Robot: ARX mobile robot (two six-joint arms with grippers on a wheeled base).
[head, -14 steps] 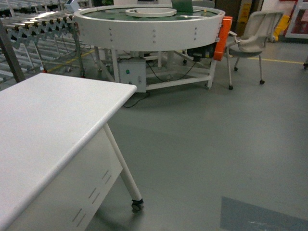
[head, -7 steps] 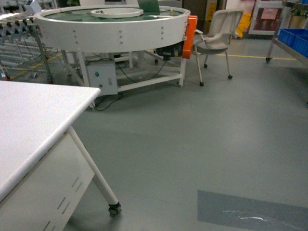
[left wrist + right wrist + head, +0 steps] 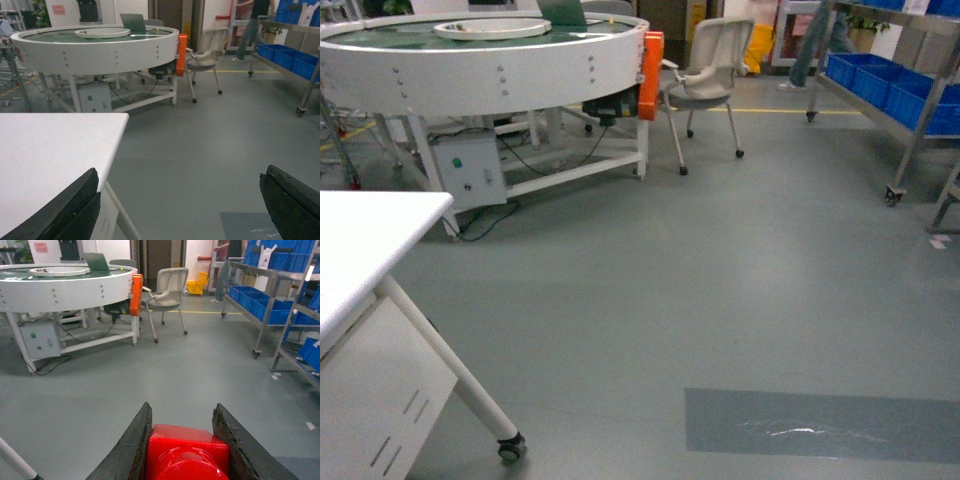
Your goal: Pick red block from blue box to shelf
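Right wrist view: right gripper (image 3: pixel 187 450) pinches red block (image 3: pixel 186 452) for carrying | shelf (image 3: pixel 272 290) far right | left gripper (image 3: pixel 175 210) spread, empty.

A white table (image 3: pixel 360 240) corner sits left, the shelf (image 3: pixel 910 90) far right.

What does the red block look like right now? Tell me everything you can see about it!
The red block is a small, shiny red plastic brick. You can see it only in the right wrist view, at the bottom edge. Its top is flat with rounded corners, and a round bump shows on the side facing the camera. The right gripper squeezes it between two dark, worn fingers, one touching each side. It is held up above the grey floor. Its bottom part is cut off by the picture.
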